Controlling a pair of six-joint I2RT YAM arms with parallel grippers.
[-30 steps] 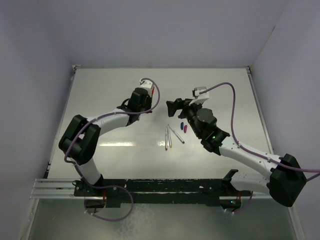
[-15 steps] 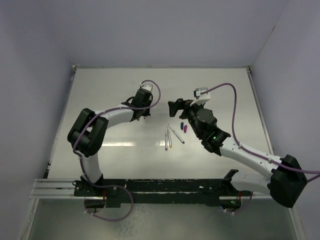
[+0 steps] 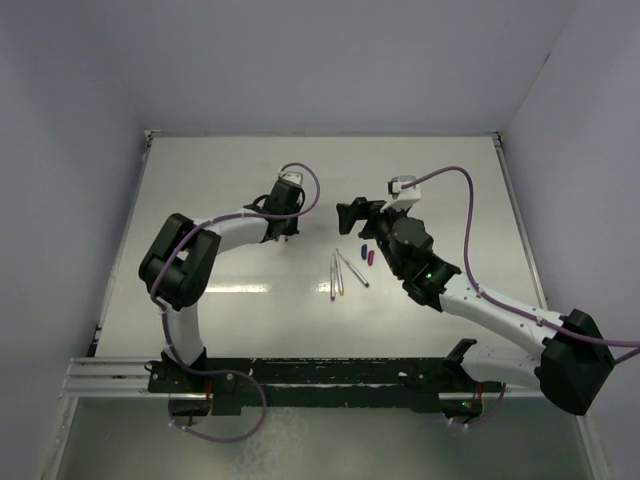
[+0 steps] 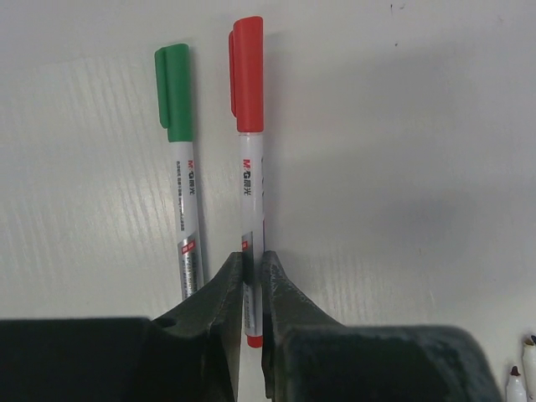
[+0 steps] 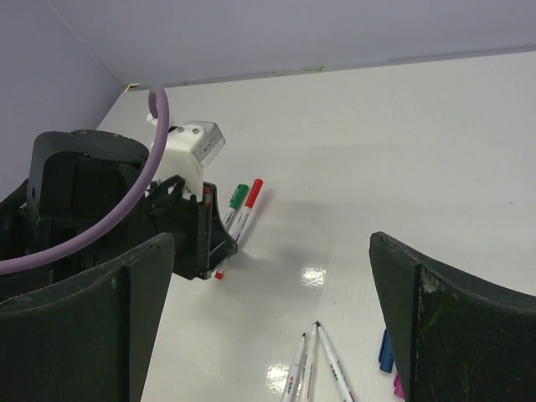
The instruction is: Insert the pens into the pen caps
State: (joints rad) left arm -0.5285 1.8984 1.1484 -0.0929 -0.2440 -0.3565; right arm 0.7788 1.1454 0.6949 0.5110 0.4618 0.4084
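Bright even light, glare patches, sharp

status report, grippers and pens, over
Left gripper jaws shut on the capped red pen; capped green pen beside it. Right gripper open, empty. Three uncapped pens waiting, nothing blocking them.

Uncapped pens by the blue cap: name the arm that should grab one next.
Right. The right gripper is open and near the uncapped pens; the left gripper is shut on the capped red pen, farther off.
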